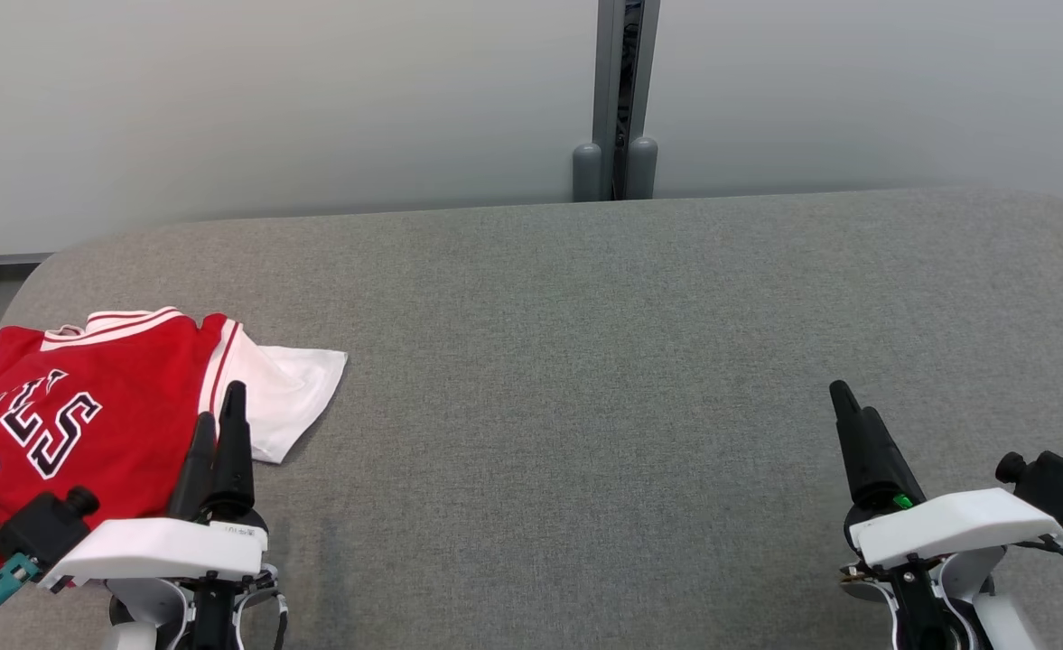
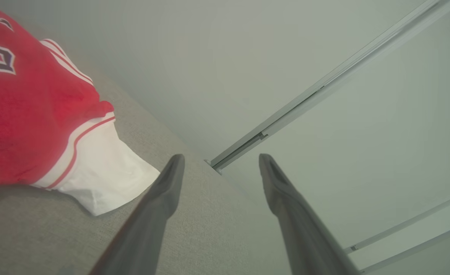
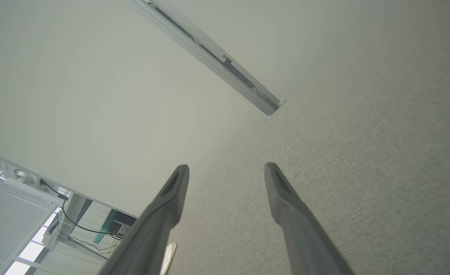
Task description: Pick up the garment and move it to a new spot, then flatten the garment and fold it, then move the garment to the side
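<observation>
We see the left gripper with its fingers spread wide and holding nothing. In the head view it overlaps the garment, but it does not touch the cloth. The right gripper is spread just as wide and empty, over bare worktop near the right edge. The garment, a red jersey with white sleeves and dark lettering, lies rumpled at the worktop's left edge, its left part cut off.
</observation>
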Controlling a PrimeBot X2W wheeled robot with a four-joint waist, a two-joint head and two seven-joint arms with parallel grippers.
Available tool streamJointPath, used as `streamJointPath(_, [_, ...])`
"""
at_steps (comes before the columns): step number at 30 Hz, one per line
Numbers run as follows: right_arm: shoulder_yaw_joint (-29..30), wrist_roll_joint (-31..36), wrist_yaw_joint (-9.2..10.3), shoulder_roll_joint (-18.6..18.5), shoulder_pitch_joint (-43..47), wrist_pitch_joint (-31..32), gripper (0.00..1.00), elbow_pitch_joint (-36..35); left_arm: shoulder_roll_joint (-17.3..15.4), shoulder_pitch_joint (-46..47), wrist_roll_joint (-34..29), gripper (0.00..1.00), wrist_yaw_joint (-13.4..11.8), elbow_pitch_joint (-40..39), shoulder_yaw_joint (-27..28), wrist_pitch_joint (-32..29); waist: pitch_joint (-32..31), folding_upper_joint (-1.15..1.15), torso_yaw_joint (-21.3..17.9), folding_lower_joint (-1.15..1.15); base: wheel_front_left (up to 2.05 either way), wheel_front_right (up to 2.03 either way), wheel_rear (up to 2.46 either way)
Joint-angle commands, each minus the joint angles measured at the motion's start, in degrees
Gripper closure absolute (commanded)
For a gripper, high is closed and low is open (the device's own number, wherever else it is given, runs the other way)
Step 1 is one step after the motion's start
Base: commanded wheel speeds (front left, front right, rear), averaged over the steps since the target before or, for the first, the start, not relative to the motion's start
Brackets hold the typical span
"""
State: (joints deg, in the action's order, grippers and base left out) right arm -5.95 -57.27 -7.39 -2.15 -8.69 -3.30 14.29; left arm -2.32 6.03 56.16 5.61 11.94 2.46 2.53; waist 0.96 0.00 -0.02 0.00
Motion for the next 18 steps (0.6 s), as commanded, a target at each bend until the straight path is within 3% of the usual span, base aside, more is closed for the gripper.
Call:
streamJointPath(1, [-0.3,1.8,-0.11,-0.6,-1.1,-0.7,0.00,-0.8,-0.4,0.3,-1.8,0.00,-0.4,-1.1,-0.3,0.5,0.0,0.00,0.0,0.00,0.00,0.00,0.00])
streamJointPath(18, [-3.4,14.0,-0.12,-0.6,-0.7,-3.7,0.00,-2.0,-0.5,-0.7,-16.7,0.00,-3.2,-4.0,-4.1,3.7,-0.1,0.00,-0.1,0.00,0.00,0.00,0.00])
